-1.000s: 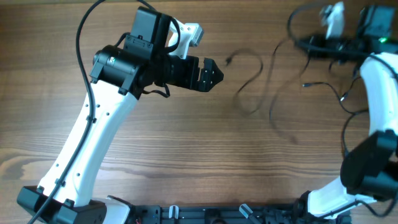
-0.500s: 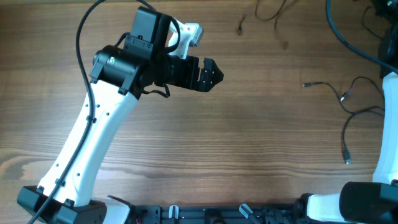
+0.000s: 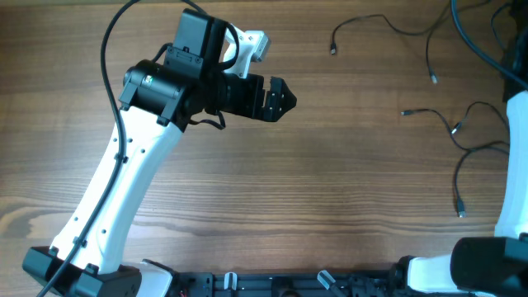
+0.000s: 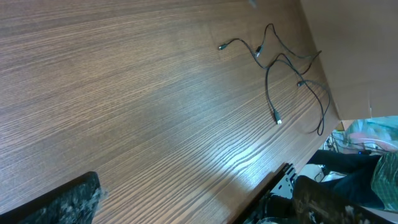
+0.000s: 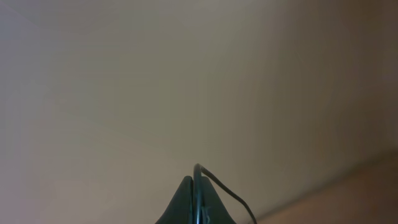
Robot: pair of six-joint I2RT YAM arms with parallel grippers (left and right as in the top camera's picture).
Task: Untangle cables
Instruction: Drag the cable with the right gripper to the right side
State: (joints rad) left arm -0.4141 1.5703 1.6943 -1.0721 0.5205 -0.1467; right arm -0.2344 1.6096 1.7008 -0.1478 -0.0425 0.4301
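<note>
One thin black cable [image 3: 333,49] dangles in at the top right of the overhead view, with two plug ends hanging free. In the right wrist view my right gripper [image 5: 196,185] is shut on this cable [image 5: 222,185], held up in front of a bare wall. The gripper itself lies outside the overhead view. Two more cables lie in loose loops on the table at the right, also seen in the left wrist view as cables. My left gripper [image 3: 282,97] hovers open and empty over the table's upper middle, well left of all three cables.
The right arm's white link [image 3: 513,165] runs along the right edge, beside the looped cables. The table's front edge and a black rail [image 4: 280,180] show in the left wrist view. A thicker black wire of the arm [image 3: 466,41] crosses the top right corner.
The right arm has risen out of the overhead view, pulling one cable off the table's middle toward the top right. The other two cables stay on the table. The left arm has not moved.
</note>
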